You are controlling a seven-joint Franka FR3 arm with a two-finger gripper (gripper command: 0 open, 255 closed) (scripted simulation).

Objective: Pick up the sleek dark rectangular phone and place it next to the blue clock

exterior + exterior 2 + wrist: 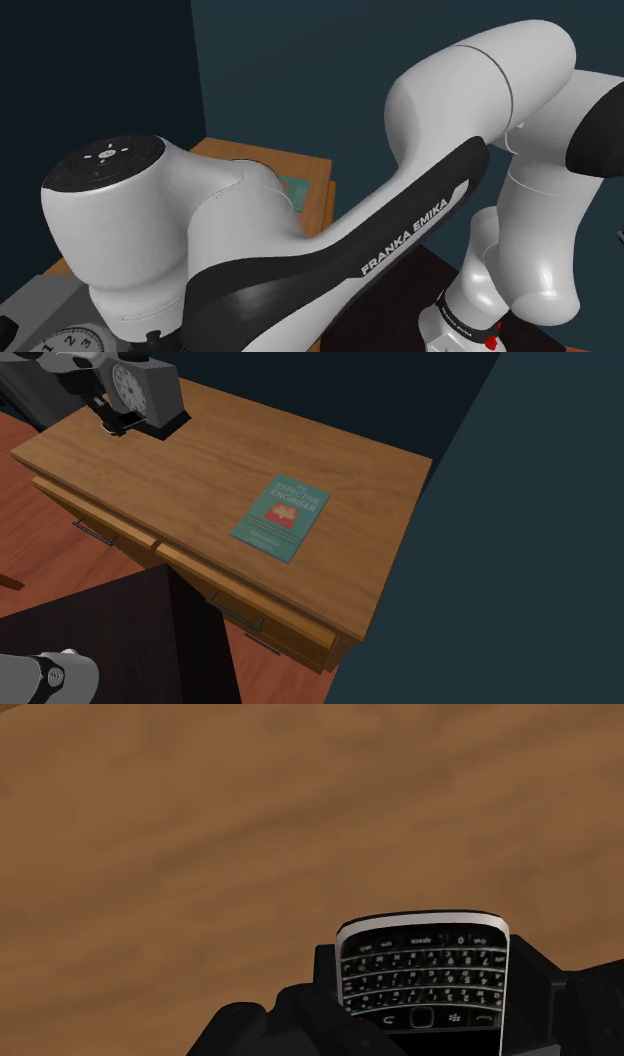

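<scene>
Spanning most of the second exterior view, the wooden desk [220, 462] offers a broad bare top, which is why there is room to set something down beside the clock without crowding. The white arm [330, 240] bends low across the shoulder view, its hand reaching to the desk's corner at the second exterior view's upper left. There stands the clock [155, 387], drawn as a grey box with a white dial, upright near the desk's edge. A teal book [282, 517] lies flat well apart from it, near the middle of the top, so it should not hinder the placing. In the wrist view the gripper [425, 999] is clamped on the phone [420, 954], a dark keypad model with a pale rim, one finger [527, 979] pressing each long side so the keys face the camera. Wood shows beyond it; how high it hangs I cannot tell. With the hand beside the clock, I judge lowering and release remain.
</scene>
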